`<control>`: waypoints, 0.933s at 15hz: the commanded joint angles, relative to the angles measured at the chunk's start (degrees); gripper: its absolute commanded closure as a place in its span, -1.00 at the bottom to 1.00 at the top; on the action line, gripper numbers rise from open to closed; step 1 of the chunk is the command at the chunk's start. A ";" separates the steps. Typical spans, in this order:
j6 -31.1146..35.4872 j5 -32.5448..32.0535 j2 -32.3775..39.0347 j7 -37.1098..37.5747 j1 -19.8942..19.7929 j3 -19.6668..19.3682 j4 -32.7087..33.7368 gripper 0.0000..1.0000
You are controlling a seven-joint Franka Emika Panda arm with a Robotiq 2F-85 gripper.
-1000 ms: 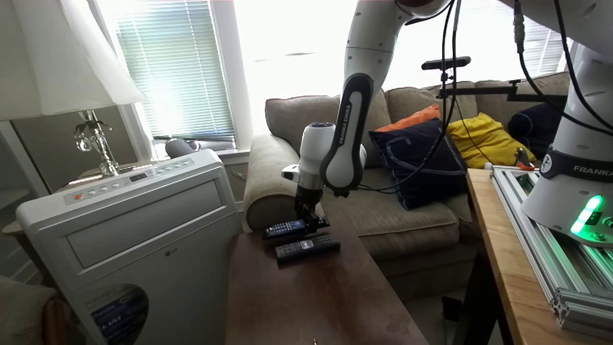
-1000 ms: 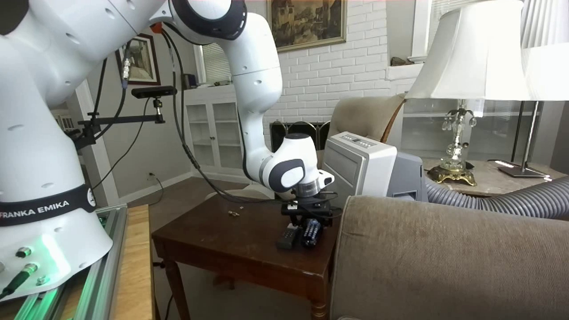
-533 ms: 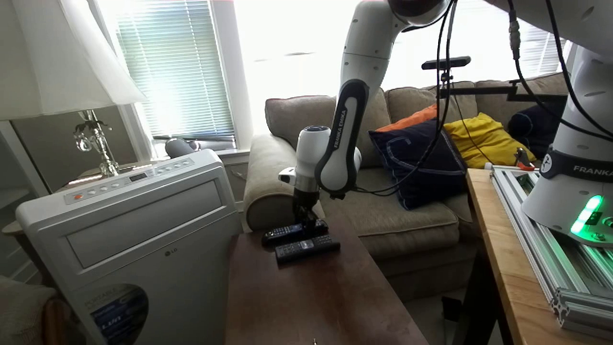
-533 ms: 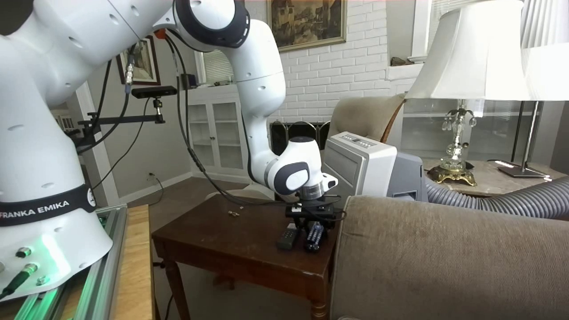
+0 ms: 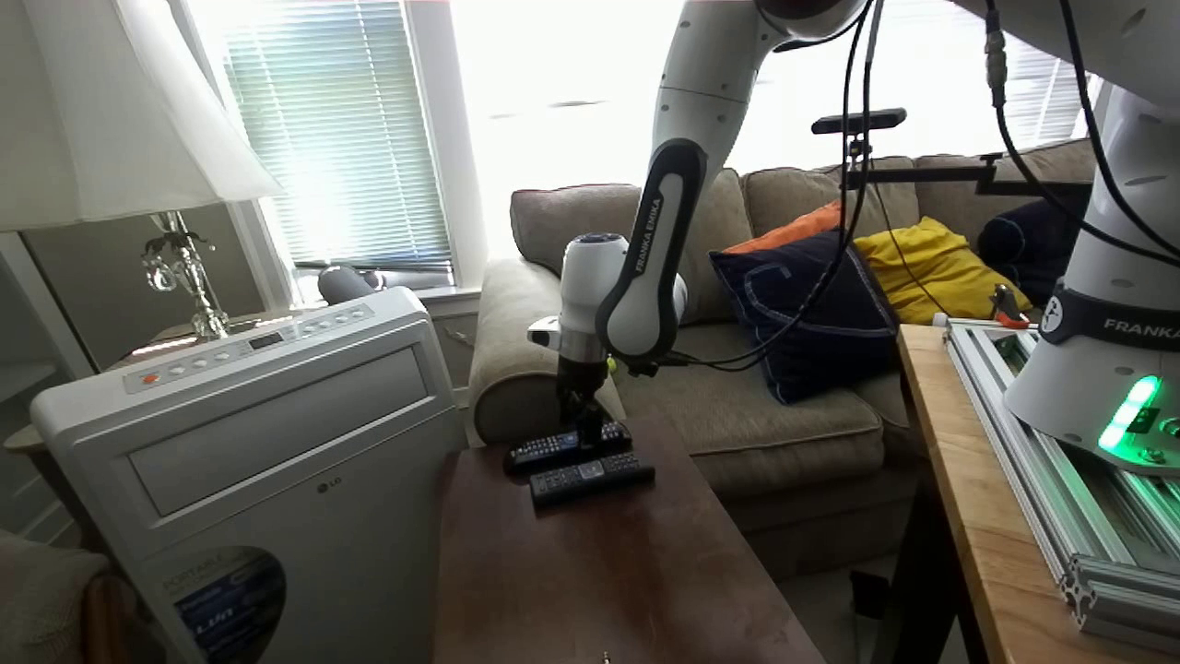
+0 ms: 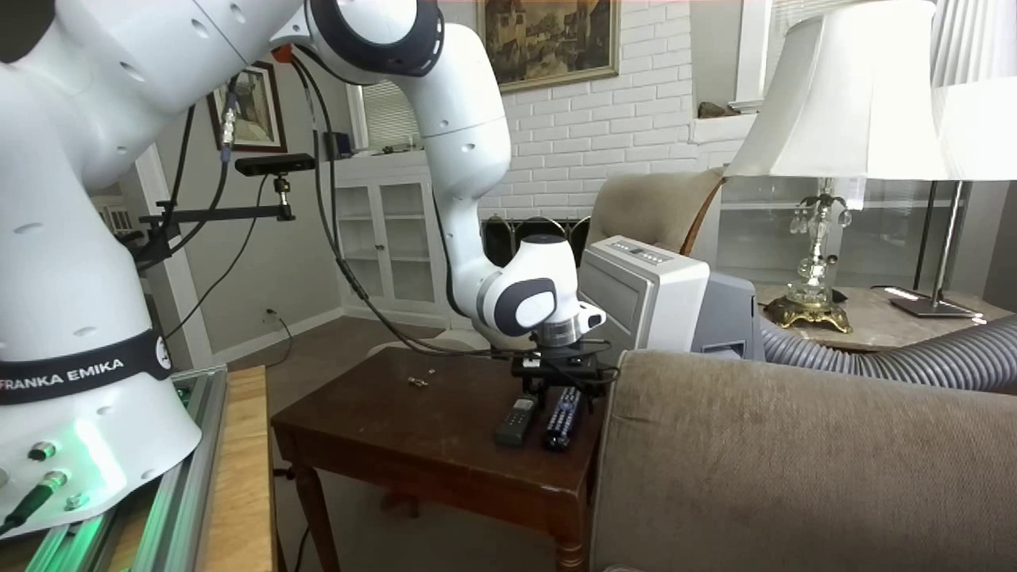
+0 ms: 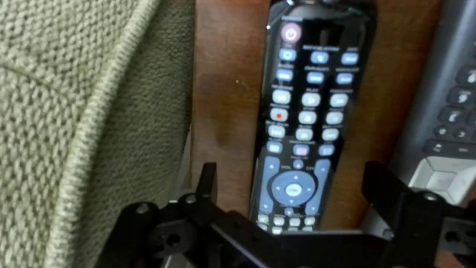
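Observation:
In the wrist view my gripper point(image 7: 290, 171) is open, its two black fingers well apart on either side of a glossy black remote point(image 7: 297, 141) with blue and white buttons. Wood shows between each finger and that remote, so neither touches it. The remote's lower end is hidden behind the gripper's body. It lies flat on the dark wooden table point(image 6: 429, 429), beneath the gripper in both exterior views. Beside it, roughly parallel, rests a dark grey remote point(image 6: 516, 421); my right finger point(image 7: 379, 182) is near its edge.
The beige sofa arm point(image 6: 794, 461) rises right beside the table's edge. A white portable air conditioner point(image 5: 304, 498) stands close to the table end. Small metallic bits point(image 6: 417, 382) lie on the table. Dark cables hang along the arm.
A second ago the black remote sat higher between the fingers; it came down onto the table and the fingers spread off it. The hand has since risen a little. The grey remote stayed put.

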 commanded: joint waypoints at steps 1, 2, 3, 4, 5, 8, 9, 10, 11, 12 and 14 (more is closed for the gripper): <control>-1.82 -2.49 -6.63 -0.05 -3.43 4.13 -6.04 -1.00; -2.22 -2.58 -8.83 -1.12 -5.35 6.49 -7.87 -1.00; -2.28 -2.45 -10.43 -1.56 -6.46 8.07 -9.07 -1.00; -2.64 -2.35 -11.84 -2.50 -8.18 10.16 -10.31 -1.00; -3.07 -2.01 -13.86 -3.22 -9.60 12.03 -11.70 -1.00; -1.92 0.88 -16.70 -1.75 -11.93 15.60 -12.45 -1.00; -1.81 2.17 -17.25 -0.62 -12.52 16.79 -12.00 -1.00; -1.24 3.46 -17.52 1.35 -12.23 17.22 -11.33 -1.00; -1.63 4.91 -17.51 3.10 -12.80 18.69 -10.50 -1.00; -1.82 6.70 -17.53 5.14 -13.15 20.09 -9.79 -1.00; -1.45 9.41 -17.65 9.34 -12.57 21.58 -8.51 -1.00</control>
